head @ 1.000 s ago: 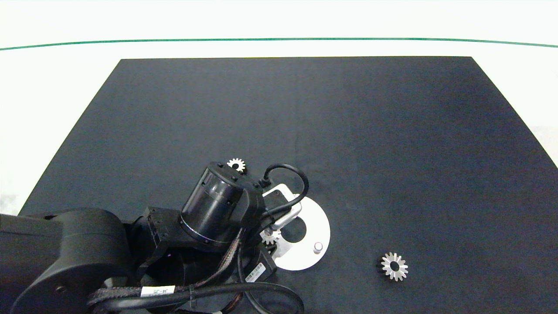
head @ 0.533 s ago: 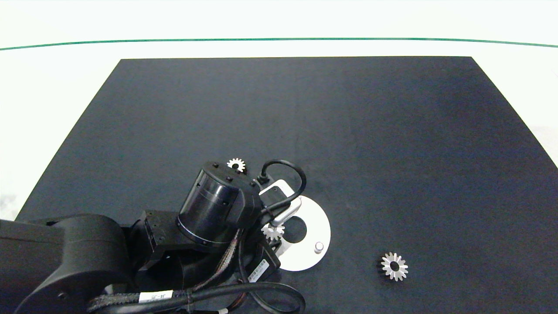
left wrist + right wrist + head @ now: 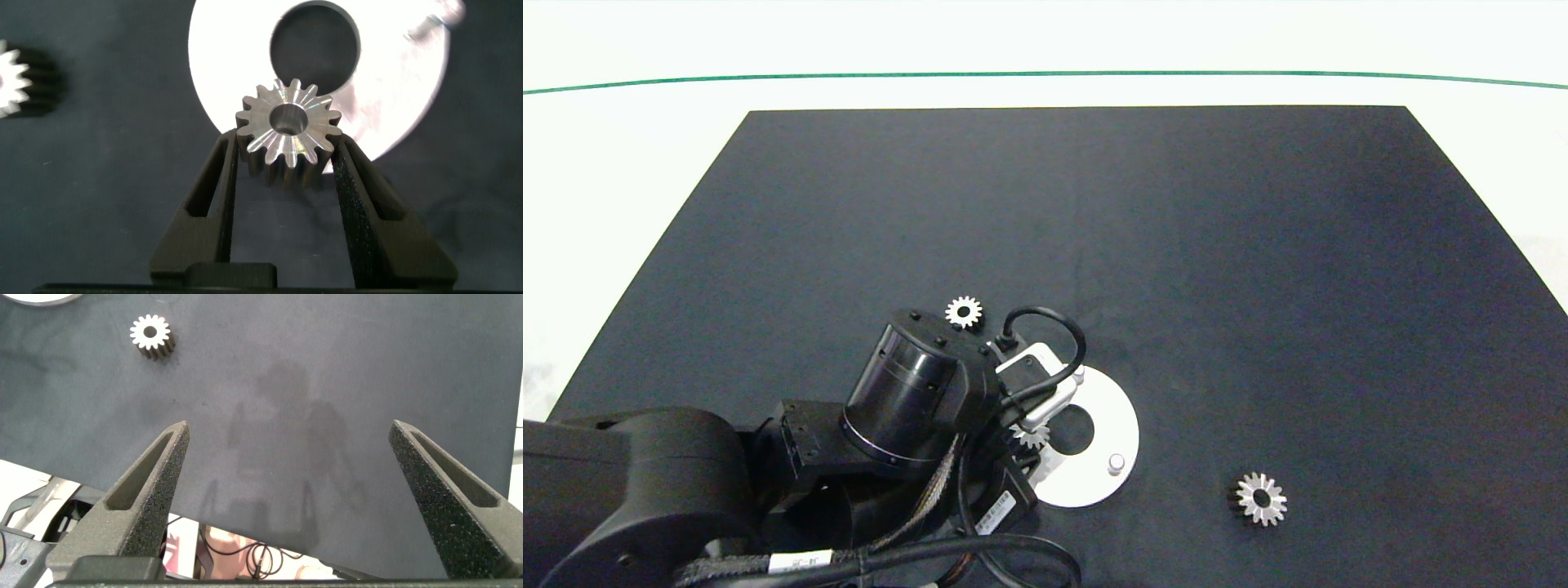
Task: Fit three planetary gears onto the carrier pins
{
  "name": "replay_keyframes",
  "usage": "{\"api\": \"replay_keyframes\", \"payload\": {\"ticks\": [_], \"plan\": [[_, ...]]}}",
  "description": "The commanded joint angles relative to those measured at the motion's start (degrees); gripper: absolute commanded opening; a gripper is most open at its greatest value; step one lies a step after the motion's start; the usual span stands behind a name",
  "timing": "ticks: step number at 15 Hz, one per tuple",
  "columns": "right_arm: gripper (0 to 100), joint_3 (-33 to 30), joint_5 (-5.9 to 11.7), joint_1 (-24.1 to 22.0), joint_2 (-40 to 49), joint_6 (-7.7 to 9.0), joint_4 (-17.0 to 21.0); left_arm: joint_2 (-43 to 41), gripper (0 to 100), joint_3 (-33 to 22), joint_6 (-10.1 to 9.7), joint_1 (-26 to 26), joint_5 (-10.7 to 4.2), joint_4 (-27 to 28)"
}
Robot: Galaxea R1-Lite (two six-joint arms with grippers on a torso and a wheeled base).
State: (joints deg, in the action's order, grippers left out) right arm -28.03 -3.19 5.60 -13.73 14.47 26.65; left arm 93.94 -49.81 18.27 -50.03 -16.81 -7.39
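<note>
Three gears show on the dark mat (image 3: 1258, 245). One gear (image 3: 288, 131) is clamped between the two fingers of the left gripper (image 3: 286, 159), which press on its toothed rim from either side, with its flat face and round centre hole turned up toward the wrist camera. From above, this held gear (image 3: 1031, 435) peeks out under the left arm at the near-left edge of the white disc (image 3: 1115, 425), partly over the disc's rim and beside its large centre hole. Whether it touches the disc cannot be told.

A second gear (image 3: 964, 311) lies flat on the mat just beyond the left arm's wrist, apart from the disc. A third gear (image 3: 1261, 498) lies flat on the mat well to the right of the disc; the right wrist view shows it too (image 3: 150, 331).

On the disc, one pin (image 3: 1116, 463) stands upright and bare at the near-right side; another pin (image 3: 1079, 371) is barely visible at the far edge beside the wrist camera housing.

The right gripper (image 3: 298, 469) hangs over the mat's edge with its fingers spread wide apart, holding nothing, far from the third gear.
</note>
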Motion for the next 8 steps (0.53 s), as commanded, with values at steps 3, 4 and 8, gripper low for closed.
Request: {"api": "replay_keyframes", "payload": {"ticks": [3,4,8], "plan": [[100,-0.01,-0.06,0.03,-0.07,0.12,0.16,-0.6,0,0.15,0.36,0.81,-0.15,-0.08],[100,-0.01,-0.06,0.03,-0.16,0.12,0.16,-0.78,0,0.5,0.36,1.08,-0.15,0.0],[100,0.16,-0.06,0.03,-0.25,0.12,0.25,-2.97,0,0.33,0.53,1.16,-0.15,0.18]]}}
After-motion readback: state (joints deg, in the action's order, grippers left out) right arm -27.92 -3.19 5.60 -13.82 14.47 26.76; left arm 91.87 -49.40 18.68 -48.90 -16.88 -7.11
